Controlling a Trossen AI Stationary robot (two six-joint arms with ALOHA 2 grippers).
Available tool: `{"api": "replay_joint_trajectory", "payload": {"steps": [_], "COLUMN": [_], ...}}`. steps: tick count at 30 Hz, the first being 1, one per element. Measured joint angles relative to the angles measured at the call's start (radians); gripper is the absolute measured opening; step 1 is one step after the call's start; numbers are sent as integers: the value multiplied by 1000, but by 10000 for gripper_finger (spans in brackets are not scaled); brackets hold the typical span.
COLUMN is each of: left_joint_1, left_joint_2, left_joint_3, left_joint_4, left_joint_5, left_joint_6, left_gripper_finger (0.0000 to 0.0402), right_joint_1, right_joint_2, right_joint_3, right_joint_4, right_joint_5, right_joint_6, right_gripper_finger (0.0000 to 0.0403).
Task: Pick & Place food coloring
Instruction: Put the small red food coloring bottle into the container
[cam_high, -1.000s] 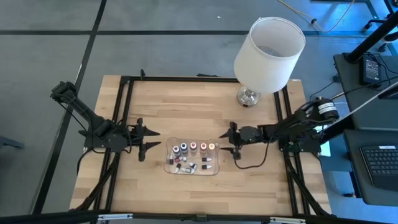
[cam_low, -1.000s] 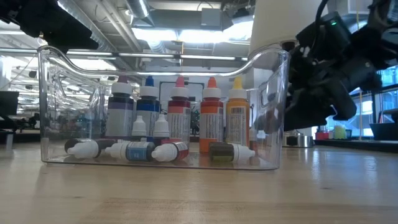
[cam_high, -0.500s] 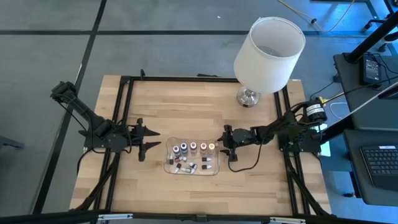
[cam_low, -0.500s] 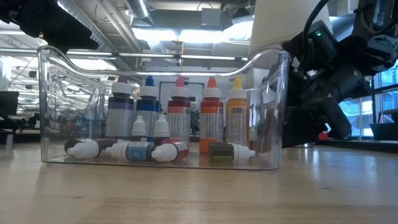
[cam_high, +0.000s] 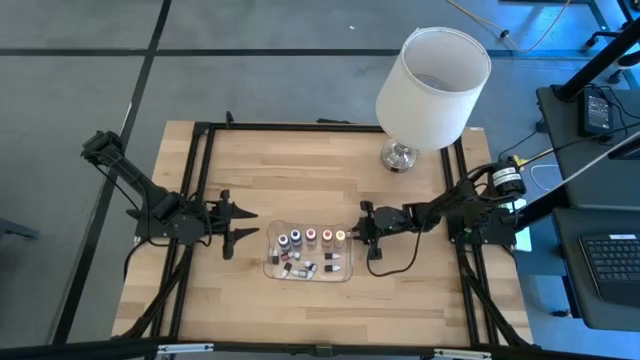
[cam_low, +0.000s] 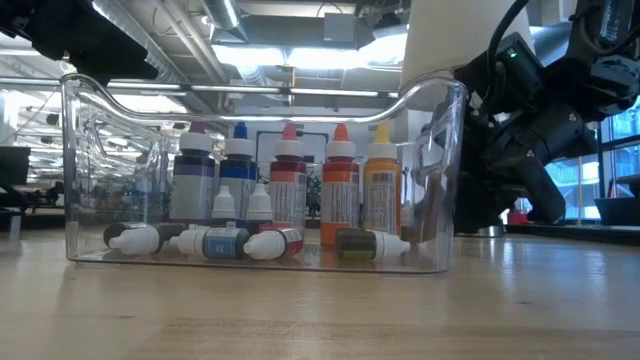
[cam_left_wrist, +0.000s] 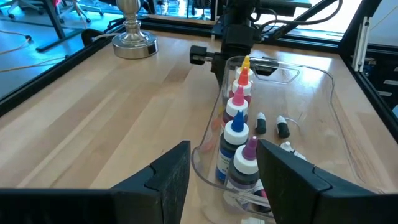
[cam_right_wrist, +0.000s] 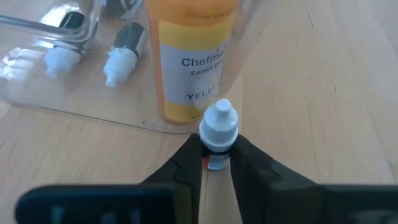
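Note:
A clear plastic tray (cam_high: 272, 262) sits mid-table, holding a row of upright colour bottles (cam_high: 312, 238) and several tiny white-capped food coloring bottles (cam_high: 300, 268) lying on its floor. Just outside the tray's right end wall, my right gripper (cam_right_wrist: 214, 155) is shut on one tiny food coloring bottle (cam_right_wrist: 217, 127); the yellow bottle (cam_right_wrist: 189, 62) stands behind that wall. My left gripper (cam_high: 245, 224) waits open at the tray's left end, its fingers (cam_left_wrist: 168, 180) apart and holding nothing. My right gripper pinches the tiny bottle's body (cam_right_wrist: 211, 163) between its two fingers, just below the white cap (cam_right_wrist: 218, 124). The fingers (cam_right_wrist: 186, 171) come slanting down from the table's right side, and the cap points up. Whether the bottle is off the table I cannot tell.
A white-shaded lamp (cam_high: 432, 75) on a chrome base (cam_high: 398, 155) stands at the far right of the table. Black frame rails (cam_high: 200, 180) run along the table's edges. Bare wood (cam_high: 300, 170) lies between the tray and the far edge.
My right gripper has gone toward the table's left edge, up to the tray's right end wall, and its fingers have shut on the tiny bottle. The tray and its bottles have not moved.

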Motion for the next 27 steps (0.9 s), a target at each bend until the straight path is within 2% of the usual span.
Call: {"api": "replay_joint_trajectory", "payload": {"steps": [5,10,18,23,27], "left_joint_1": [0,0,0,0,0], "left_joint_2": [0,0,0,0,0], "left_joint_3": [0,0,0,0,0], "left_joint_4": [0,0,0,0,0], "left_joint_5": [0,0,0,0,0], "left_joint_6": [2,2,2,2,3], "left_gripper_finger": [178,180,179,179,178], "right_joint_1": [0,1,54,116,170], "right_joint_2": [-26,-126,-376,-505,-507], "right_joint_3": [0,-2,17,128,294], "right_joint_4": [-40,-181,-423,-674,-822], "right_joint_5": [0,14,168,289,316], "right_joint_6": [36,84,136,186,174], "right_gripper_finger": [62,64,66,63,66]}}
